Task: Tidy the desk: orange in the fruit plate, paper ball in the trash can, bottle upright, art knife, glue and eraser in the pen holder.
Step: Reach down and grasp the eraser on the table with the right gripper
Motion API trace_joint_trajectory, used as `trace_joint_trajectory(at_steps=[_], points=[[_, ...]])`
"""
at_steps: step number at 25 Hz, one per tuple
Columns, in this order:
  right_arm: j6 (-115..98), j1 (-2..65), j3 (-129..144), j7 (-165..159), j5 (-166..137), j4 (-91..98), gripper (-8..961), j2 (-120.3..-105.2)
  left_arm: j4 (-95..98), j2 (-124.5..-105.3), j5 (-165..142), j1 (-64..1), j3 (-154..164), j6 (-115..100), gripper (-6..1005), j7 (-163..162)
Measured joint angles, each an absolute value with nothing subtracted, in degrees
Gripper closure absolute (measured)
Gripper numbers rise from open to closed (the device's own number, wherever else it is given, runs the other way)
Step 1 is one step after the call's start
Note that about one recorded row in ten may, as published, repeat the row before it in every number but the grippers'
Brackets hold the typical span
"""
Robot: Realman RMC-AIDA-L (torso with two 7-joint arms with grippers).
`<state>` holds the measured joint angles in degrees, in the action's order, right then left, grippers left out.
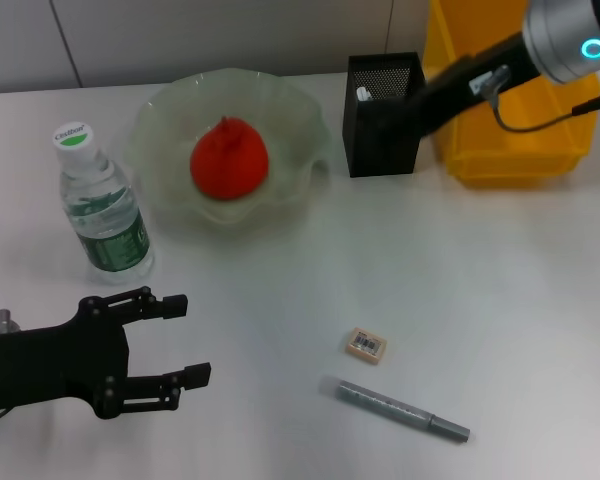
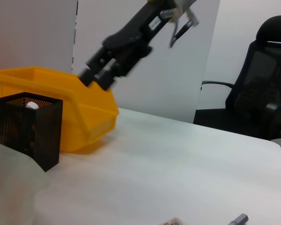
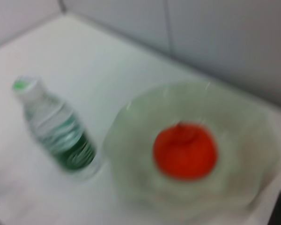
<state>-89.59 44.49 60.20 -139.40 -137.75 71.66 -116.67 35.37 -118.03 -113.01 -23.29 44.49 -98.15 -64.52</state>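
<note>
The orange [image 1: 228, 158] lies in the pale glass fruit plate [image 1: 310, 125]. The water bottle [image 1: 100, 205] stands upright left of the plate. The eraser [image 1: 366, 344] and the grey art knife [image 1: 405, 408] lie on the desk at front centre. A white object, perhaps the glue [image 1: 363, 93], sits in the black mesh pen holder [image 1: 383, 130]. My left gripper [image 1: 192, 338] is open and empty, low over the desk in front of the bottle. My right gripper [image 2: 98, 77] hovers just above and in front of the pen holder, by the yellow bin [image 1: 510, 130]. No paper ball is in view.
The yellow bin stands at the back right, touching the pen holder's side. A black office chair [image 2: 262, 103] is beyond the desk's far edge. The right wrist view shows the bottle [image 3: 56, 131], orange [image 3: 185, 150] and plate [image 3: 253, 140] from above.
</note>
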Motion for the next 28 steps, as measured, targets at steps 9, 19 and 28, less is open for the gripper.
trace_joint_trajectory(at_steps=[9,19,28], points=[[-98.77,58.23,61.01,-143.13,-148.83,54.03,321,-117.39,35.11,-118.03,-113.15,-23.62,44.79,-98.08,165,-64.09],[-89.3,59.79,79.84,-148.25,-146.3,45.45,327,-119.81,35.48,-118.03,-113.29,-23.14,45.51,-98.59,165,-63.6],[-85.68,60.31,92.34,-152.93,-141.15,44.47,333,-119.87,35.05,-118.05,-113.29,-22.76,45.53,-98.62,165,-62.31]])
